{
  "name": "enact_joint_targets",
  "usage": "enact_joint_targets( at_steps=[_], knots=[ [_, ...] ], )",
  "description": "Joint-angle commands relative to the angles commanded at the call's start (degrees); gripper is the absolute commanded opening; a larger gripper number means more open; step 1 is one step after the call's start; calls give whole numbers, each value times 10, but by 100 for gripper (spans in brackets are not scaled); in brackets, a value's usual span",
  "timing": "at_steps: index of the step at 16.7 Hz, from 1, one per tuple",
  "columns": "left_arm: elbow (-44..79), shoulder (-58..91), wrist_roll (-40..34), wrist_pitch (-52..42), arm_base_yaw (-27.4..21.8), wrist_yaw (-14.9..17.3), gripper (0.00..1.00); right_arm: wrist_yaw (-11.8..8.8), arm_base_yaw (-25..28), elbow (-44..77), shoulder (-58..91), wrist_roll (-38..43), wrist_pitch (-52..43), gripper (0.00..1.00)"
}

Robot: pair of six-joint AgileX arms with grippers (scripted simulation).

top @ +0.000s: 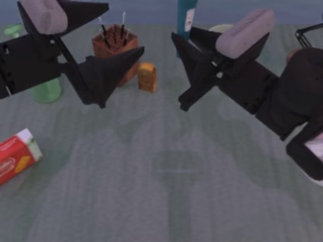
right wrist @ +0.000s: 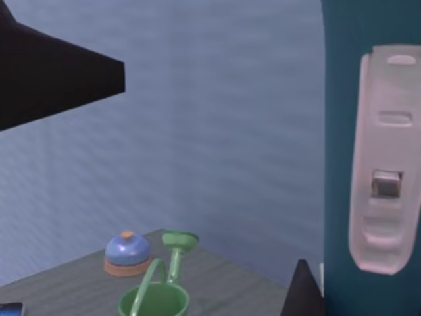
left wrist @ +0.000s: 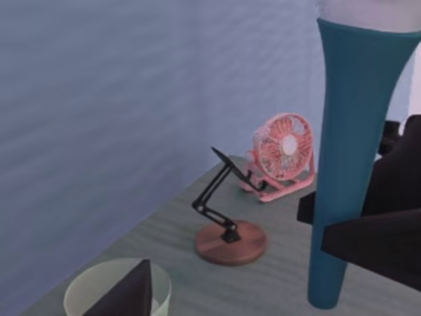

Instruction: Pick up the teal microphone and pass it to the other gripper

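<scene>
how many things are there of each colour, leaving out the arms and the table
Teal: 1, the teal microphone
Green: 1, watering can
Red: 1, box
Pink: 1, fan
Blue: 2, bell, dark-edged thing
Orange-brown: 3, pen holder, small block, desk lamp
Pale: 1, cup
Total: 10
</scene>
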Motion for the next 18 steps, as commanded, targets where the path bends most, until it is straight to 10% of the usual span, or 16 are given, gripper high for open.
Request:
enact_joint_targets(
  at_steps=[9,18],
  knots=[
    [24,33,3,13,-11,11,100,0,0,0,0,0,0,0],
    [156,199,-2,52,-124,-97,100,0,0,0,0,0,0,0]
  ],
)
